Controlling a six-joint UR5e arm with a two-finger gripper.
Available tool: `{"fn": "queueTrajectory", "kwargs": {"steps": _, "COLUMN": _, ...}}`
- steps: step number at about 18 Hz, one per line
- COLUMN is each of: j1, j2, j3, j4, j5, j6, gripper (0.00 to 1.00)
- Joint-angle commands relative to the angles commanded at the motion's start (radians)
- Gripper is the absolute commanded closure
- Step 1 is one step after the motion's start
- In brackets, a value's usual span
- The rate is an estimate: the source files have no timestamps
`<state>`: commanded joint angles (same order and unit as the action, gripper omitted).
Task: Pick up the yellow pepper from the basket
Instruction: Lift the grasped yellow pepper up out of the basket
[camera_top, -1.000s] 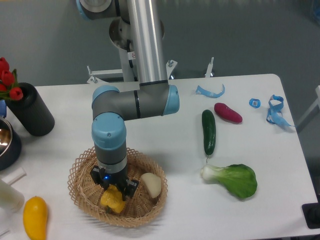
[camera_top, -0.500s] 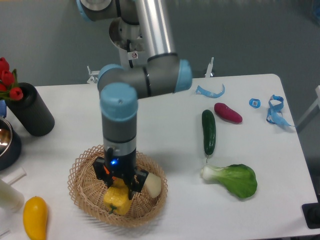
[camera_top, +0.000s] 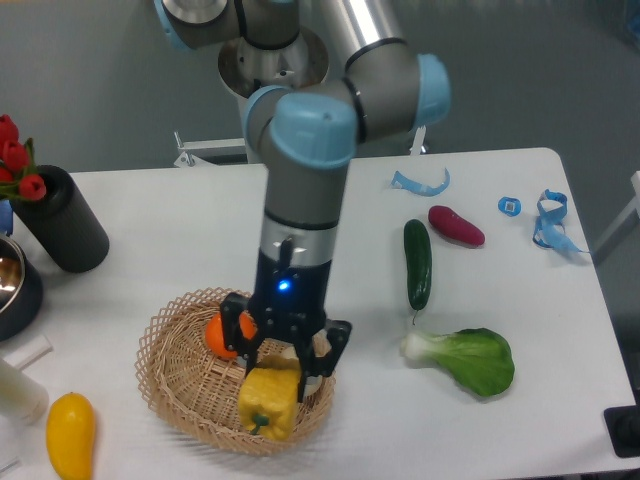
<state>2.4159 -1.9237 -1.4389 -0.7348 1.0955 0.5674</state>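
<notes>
My gripper (camera_top: 281, 366) is shut on the yellow pepper (camera_top: 268, 401), a blocky ribbed yellow-orange pepper with a small greenish stem at its lower end. It holds the pepper lifted above the right half of the woven wicker basket (camera_top: 170, 395) at the front left of the table. A round orange (camera_top: 222, 337) lies in the basket just left of the gripper. The arm hides part of the basket's back right rim.
A smooth yellow oval fruit (camera_top: 70, 434) lies at the front left edge. A black cylinder with red tulips (camera_top: 60, 220) and a dark bowl (camera_top: 14, 283) stand at left. A cucumber (camera_top: 417, 262), a purple vegetable (camera_top: 456, 225), bok choy (camera_top: 465, 358) and blue clips (camera_top: 550, 222) lie at right.
The arm has risen and shifted right, lifting the yellow pepper out of the basket. The orange has come into view; the pale item in the basket is partly hidden behind the gripper.
</notes>
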Motion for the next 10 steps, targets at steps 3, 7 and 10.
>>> {"fn": "queueTrajectory", "kwargs": {"steps": 3, "j1": 0.003, "j2": 0.002, "j3": 0.003, "j4": 0.000, "j5": -0.008, "j6": 0.006, "gripper": 0.86}}
{"fn": "queueTrajectory", "kwargs": {"steps": 7, "j1": 0.005, "j2": 0.002, "j3": 0.005, "j4": 0.000, "j5": -0.008, "j6": 0.008, "gripper": 0.86}}
{"fn": "queueTrajectory", "kwargs": {"steps": 10, "j1": 0.005, "j2": 0.002, "j3": 0.003, "j4": 0.000, "j5": -0.008, "j6": 0.006, "gripper": 0.86}}
